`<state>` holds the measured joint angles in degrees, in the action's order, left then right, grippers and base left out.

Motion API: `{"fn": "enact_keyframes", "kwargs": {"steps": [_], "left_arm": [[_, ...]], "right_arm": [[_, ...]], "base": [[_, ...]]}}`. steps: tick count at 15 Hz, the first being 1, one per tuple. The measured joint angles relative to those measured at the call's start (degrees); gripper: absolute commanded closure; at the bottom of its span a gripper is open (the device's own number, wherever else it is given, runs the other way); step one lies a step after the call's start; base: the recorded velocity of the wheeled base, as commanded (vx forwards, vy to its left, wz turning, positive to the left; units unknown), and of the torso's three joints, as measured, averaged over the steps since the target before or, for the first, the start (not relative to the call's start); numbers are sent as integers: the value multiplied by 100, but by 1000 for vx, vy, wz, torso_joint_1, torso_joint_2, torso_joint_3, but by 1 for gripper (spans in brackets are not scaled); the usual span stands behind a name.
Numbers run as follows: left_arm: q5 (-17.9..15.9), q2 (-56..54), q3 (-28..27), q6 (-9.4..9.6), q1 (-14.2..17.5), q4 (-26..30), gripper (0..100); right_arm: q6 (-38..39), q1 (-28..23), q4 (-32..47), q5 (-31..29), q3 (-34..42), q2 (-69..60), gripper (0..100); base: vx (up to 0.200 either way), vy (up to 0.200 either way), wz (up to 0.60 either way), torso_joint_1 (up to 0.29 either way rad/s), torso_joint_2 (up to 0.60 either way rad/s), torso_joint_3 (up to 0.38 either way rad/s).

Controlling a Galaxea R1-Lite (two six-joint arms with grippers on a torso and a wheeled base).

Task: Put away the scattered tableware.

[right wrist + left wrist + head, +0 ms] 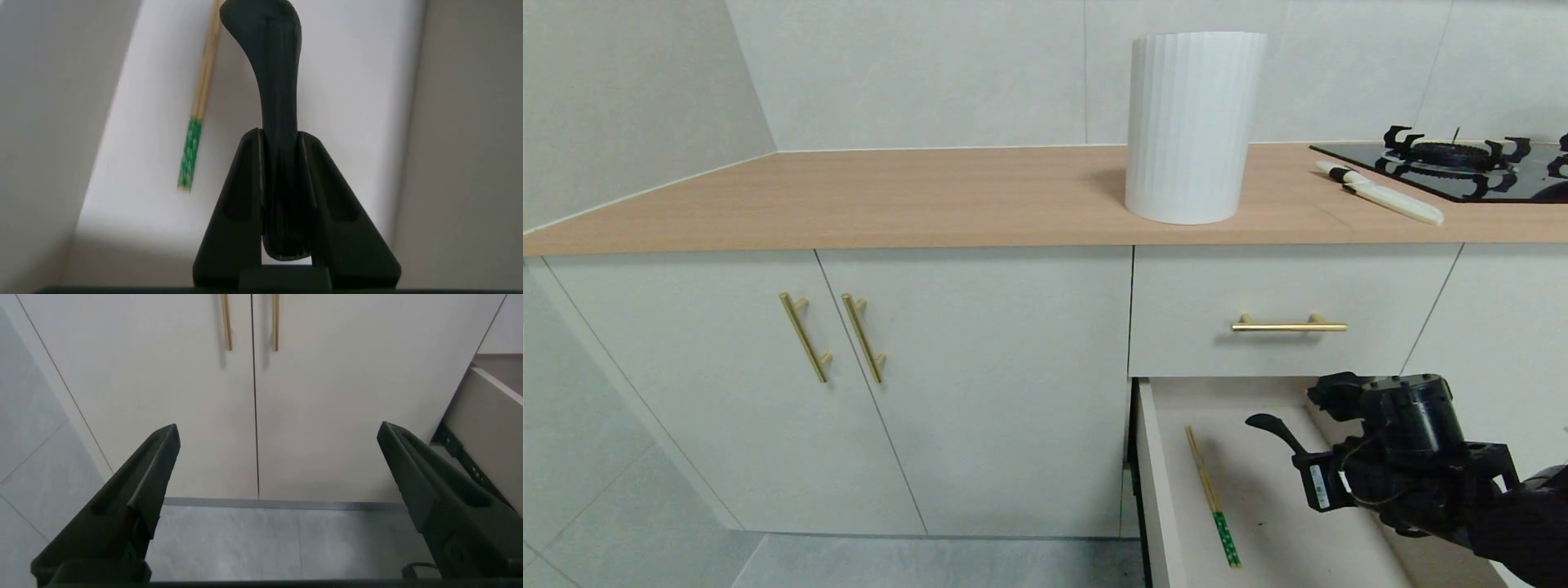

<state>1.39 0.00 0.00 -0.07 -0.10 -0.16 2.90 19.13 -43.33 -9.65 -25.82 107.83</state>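
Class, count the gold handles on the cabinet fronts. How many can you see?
3: the left door handle, the right door handle, and the closed drawer's handle. The open drawer may hide its own.

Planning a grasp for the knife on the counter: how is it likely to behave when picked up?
The knife looks rigid, so it should not flex. It lies flat on the countertop, so it probably won't roll, but it offers little edge to pinch. Its smooth pale finish may be slippery.
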Motion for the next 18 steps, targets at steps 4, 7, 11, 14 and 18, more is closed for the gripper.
{"fn": "enact_keyframes", "kwargs": {"steps": [4, 7, 11, 14, 18], "left_arm": [[0, 0, 0, 0, 0, 0, 0], [0, 0, 0, 0, 2, 0, 0], [0, 0, 0, 0, -1, 0, 0], [0, 0, 0, 0, 0, 0, 0], [0, 0, 0, 0, 0, 0, 0]], "right_arm": [[16, -6, -1248, -38, 107, 877, 100], [18, -22, -1527, -33, 157, 1532, 100], [0, -41, -1957, -35, 146, 2205, 100], [-17, -130, -2189, -44, 83, 2592, 100], [-9, -179, -2193, -46, 27, 2839, 100]], "base": [[0, 0, 0, 0, 0, 0], [0, 0, 0, 0, 0, 0], [0, 0, 0, 0, 0, 0], [0, 0, 0, 0, 0, 0], [0, 0, 0, 0, 0, 0]]}}
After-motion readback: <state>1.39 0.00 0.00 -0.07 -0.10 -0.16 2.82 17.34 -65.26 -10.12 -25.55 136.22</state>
